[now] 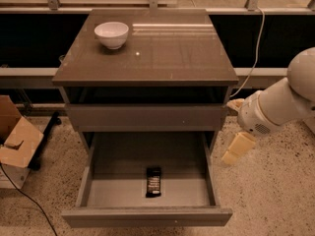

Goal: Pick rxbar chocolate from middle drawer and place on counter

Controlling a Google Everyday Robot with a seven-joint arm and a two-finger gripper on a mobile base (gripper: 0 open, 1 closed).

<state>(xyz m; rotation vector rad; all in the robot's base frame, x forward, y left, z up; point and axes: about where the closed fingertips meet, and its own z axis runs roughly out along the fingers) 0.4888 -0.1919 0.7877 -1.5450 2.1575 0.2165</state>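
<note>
**Camera view: approach to the open drawer, bar not yet grasped**

You see the cabinet from the front and above. The middle drawer (pixel 114 191) is pulled out toward you. On its smooth grey floor lies the rxbar chocolate (pixel 153 181), flat, its long side running front to back, a little nearer the front panel than the back and clear of every wall. The closed drawer front (pixel 147 117) above overhangs only the rear of the opening, so the bar is exposed from overhead.

The gripper (pixel 237 149) hangs at the end of the white arm (pixel 278 106), outside the cabinet, just beside the drawer's right wall, over the speckled floor (pixel 275 200). It holds nothing. It is fully open.

The counter (pixel 167 58) carries a white bowl (pixel 111 34) at its rear left; the rest of the glossy slab shows only reflections.

The step in hand appears to be the reach. Your next move likely calls for carrying the gripper leftward over the right wall, centring it above the bar, then descending with the jaws across the wrapper's narrow width. Mind the right wall and the overhanging front during the descent.
</note>
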